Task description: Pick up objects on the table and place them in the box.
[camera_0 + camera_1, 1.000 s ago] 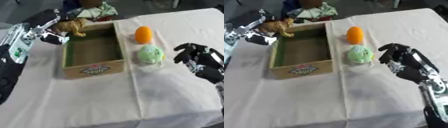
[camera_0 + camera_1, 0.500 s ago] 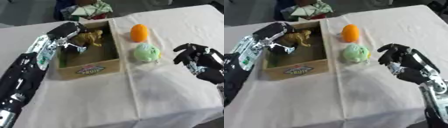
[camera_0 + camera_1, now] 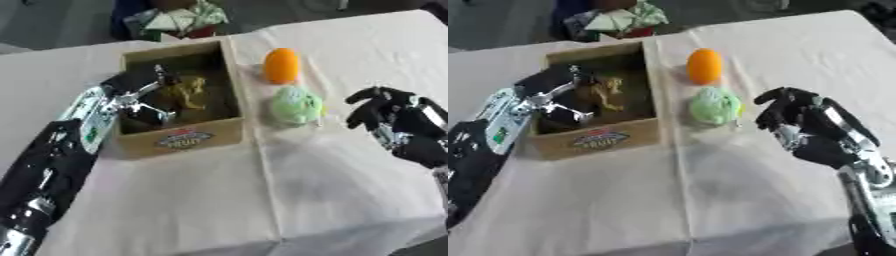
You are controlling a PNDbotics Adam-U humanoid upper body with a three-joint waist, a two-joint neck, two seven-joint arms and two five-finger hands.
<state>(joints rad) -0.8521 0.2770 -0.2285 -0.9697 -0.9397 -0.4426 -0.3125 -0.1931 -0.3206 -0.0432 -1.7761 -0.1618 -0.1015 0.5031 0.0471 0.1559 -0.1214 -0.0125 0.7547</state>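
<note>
We have our left hand point(image 3: 144, 92) reaching over the left wall of the box point(image 3: 180, 139), its fingers curled around a small tan toy animal point(image 3: 187, 93) that sits low inside, over the box floor; whether the toy already rests on the bottom we cannot tell. Our right hand point(image 3: 802, 120) hovers at the right, fingers half curled and holding nothing, just beside the pale green object point(image 3: 715, 105), with the orange object point(image 3: 704, 65) a little farther off on the bench point(image 3: 350, 200). The main risk, as we judge it, is in the release: if our fingers open while snagged on the toy, it could be dragged back out as the arm lifts. Our forearm also lies close to the box's left wall, so a careless withdrawal might shove or tip the box. On the right, the green object looks round and could roll away if our fingers nudge it.
</note>
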